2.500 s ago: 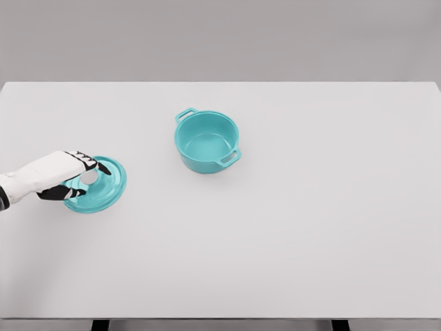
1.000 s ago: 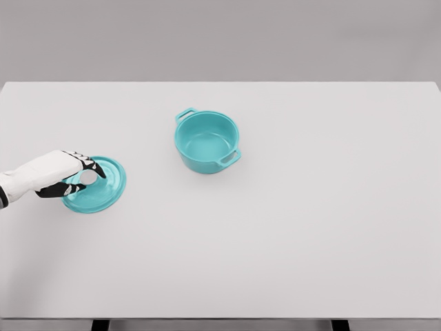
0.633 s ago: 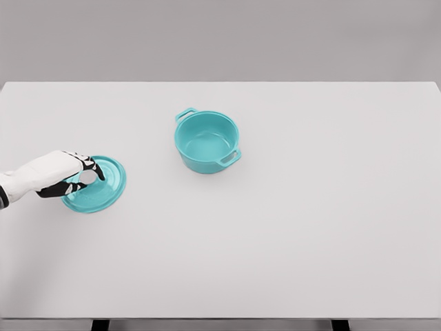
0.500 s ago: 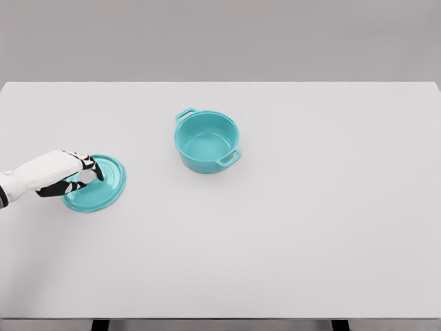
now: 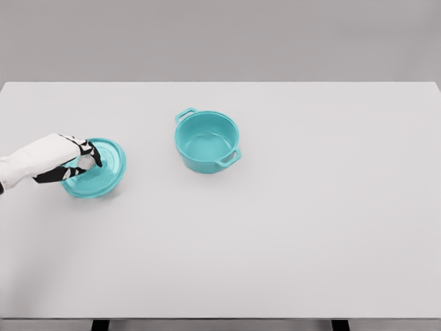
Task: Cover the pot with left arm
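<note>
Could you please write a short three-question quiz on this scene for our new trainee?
1. True or false: the lid already sits on the pot.
2. Which hand holds the lid by its knob? A) the left hand B) the right hand C) neither
3. Fill in: seen from the head camera, the lid is to the ______ of the pot.

Key
1. False. The pot is open and the lid is apart from it, over the table.
2. A. The fingers are closed around the knob; no right hand shows.
3. Left.
</note>
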Motion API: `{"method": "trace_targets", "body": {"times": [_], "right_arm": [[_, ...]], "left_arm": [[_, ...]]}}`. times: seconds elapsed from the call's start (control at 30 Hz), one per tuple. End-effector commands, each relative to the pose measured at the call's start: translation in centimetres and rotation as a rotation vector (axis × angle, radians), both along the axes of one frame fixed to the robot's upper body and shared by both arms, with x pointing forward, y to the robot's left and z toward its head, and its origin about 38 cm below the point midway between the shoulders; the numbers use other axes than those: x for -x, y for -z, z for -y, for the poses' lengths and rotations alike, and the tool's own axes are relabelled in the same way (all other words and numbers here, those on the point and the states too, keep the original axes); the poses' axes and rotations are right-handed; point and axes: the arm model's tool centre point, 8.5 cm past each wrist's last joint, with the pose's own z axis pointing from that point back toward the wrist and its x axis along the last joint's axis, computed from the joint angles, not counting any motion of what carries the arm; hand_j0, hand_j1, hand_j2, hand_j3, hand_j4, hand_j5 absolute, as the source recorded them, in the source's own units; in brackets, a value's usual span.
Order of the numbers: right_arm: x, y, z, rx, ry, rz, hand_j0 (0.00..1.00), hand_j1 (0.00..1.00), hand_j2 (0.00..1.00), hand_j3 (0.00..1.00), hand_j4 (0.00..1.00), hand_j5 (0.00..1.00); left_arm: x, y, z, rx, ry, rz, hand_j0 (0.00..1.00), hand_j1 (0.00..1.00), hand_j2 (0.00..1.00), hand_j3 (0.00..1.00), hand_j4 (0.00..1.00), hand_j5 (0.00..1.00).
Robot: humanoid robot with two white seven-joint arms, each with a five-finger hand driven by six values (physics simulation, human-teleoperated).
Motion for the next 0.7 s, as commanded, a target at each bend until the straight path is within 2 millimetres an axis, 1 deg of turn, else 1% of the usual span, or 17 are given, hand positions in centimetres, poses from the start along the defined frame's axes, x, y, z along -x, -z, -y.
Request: {"method": "trace_targets", "body": {"times": [0.0,0.1,0.37,0.47,0.6,0.67], "right_arm": [[0.1,0.0,0.0,0.000,0.000,-0.001,1.00,1.00,1.00,1.00,1.00,1.00],[0.1,0.0,0.0,0.000,0.000,-0.002,1.00,1.00,1.00,1.00,1.00,1.00],[0.0,0.0,0.0,0.000,0.000,-0.001,1.00,1.00,1.00,1.00,1.00,1.00],[0.1,0.0,0.0,0.000,0.000,-0.002,1.00,1.00,1.00,1.00,1.00,1.00],[0.1,0.0,0.0,0.000,0.000,-0.002,1.00,1.00,1.00,1.00,1.00,1.00],[0.1,0.0,0.0,0.000,0.000,-0.002,1.00,1.00,1.00,1.00,1.00,1.00]], "left_arm": [[0.0,-0.3,0.1,0.003,0.003,0.006,0.52,0.52,0.52,0.52,0.52,0.52],[-0.1,-0.4,0.1,0.003,0.005,0.010,0.52,0.52,0.52,0.52,0.52,0.52],[-1.0,-2.4,1.0,-0.001,0.028,0.063,0.52,0.52,0.52,0.52,0.52,0.52],[-1.4,-3.4,1.5,-0.003,0.040,0.094,0.52,0.52,0.52,0.52,0.52,0.52],[-1.4,-3.6,1.7,0.002,0.046,0.099,0.52,0.52,0.52,0.52,0.52,0.52],[-1.3,-4.3,2.2,-0.001,0.062,0.121,0.52,0.52,0.52,0.52,0.52,0.52]]}}
